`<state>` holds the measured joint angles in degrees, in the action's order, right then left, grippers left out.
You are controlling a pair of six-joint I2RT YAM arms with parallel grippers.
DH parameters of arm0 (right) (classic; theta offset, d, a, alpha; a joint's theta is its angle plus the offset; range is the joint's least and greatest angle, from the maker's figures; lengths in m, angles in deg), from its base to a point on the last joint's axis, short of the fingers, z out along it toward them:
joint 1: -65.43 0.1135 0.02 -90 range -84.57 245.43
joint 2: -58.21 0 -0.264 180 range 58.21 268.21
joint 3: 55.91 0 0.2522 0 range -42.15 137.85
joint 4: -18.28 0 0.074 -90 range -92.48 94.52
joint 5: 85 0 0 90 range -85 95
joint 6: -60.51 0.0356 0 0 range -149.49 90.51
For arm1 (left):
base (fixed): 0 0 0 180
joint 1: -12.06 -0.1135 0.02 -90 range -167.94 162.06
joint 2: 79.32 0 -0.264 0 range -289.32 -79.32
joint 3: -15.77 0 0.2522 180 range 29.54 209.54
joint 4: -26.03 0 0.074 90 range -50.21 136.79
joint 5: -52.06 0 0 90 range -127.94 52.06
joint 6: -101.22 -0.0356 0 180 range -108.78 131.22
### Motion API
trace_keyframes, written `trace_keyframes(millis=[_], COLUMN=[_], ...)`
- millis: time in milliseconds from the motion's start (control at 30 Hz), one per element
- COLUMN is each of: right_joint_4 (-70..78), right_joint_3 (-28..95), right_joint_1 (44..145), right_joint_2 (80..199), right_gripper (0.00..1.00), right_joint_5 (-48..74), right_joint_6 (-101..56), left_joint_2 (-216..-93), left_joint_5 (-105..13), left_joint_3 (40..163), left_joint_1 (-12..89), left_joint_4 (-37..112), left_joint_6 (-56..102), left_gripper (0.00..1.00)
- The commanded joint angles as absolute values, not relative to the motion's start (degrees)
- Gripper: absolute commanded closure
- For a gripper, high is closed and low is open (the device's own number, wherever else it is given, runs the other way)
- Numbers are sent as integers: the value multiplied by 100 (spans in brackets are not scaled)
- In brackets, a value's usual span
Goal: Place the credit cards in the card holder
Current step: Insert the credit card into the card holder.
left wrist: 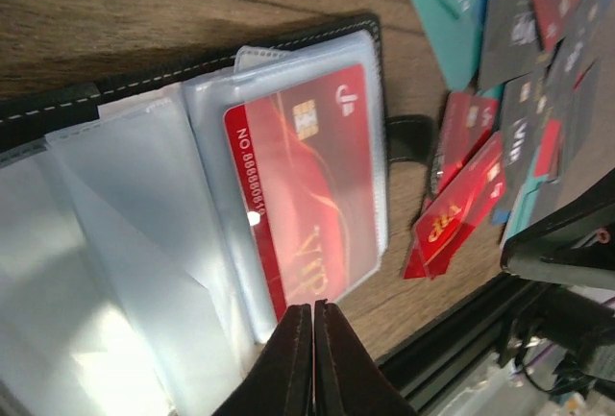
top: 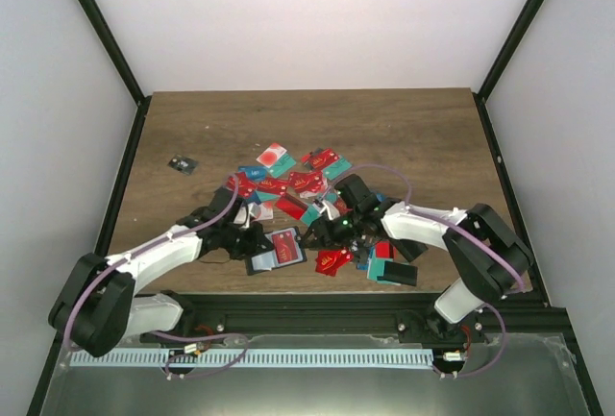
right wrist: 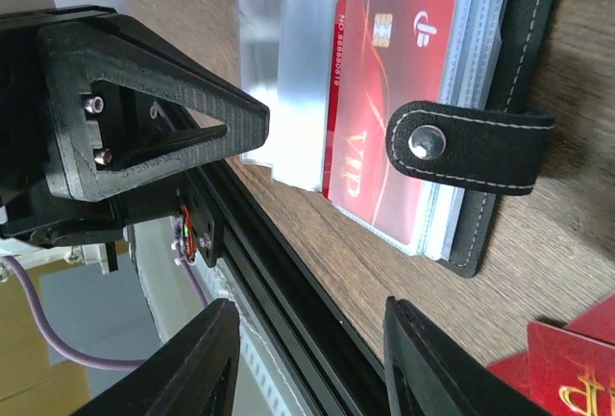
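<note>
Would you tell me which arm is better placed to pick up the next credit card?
Right, probably: the right claw is open beside loose red plastic cards; the left claw is shut at the clear pockets of the black bifold wallet.

A loose heap of credit cards (top: 306,183), red, teal and blue, lies around the middle of the brown wooden worktop (top: 192,128), many of them overlapping. At the heap's near-left edge the card holder (top: 259,264) lies open, with a red card (top: 285,244) showing on its face. The left gripper (top: 246,239) sits just beside the holder's left side. The right gripper (top: 333,231) is low over the cards just right of it. The fingers of both are too dark to make out. A small black item (top: 181,164) lies well apart, to the left.
</note>
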<state>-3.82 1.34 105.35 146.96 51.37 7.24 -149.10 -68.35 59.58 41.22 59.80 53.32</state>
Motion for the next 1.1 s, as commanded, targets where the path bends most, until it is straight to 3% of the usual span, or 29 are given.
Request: trace_keyframes(millis=[0,533,1067], right_joint_4=[-112,-5,-26], right_joint_3=[484,688,873], right_joint_1=[10646,10666,10744], right_joint_2=[15020,15538,15903], right_gripper=[57,58,57], right_joint_5=[5252,5312,5221], right_joint_6=[866,848,834], left_joint_2=[-15289,-16399,-16466], left_joint_5=[-6792,-6689,-6712], left_joint_3=[6076,6027,5942], left_joint_1=[4230,4361,4370], left_joint_4=[5704,5189,5131], left_joint_6=[5245,4907,4809], left_gripper=[96,96,96])
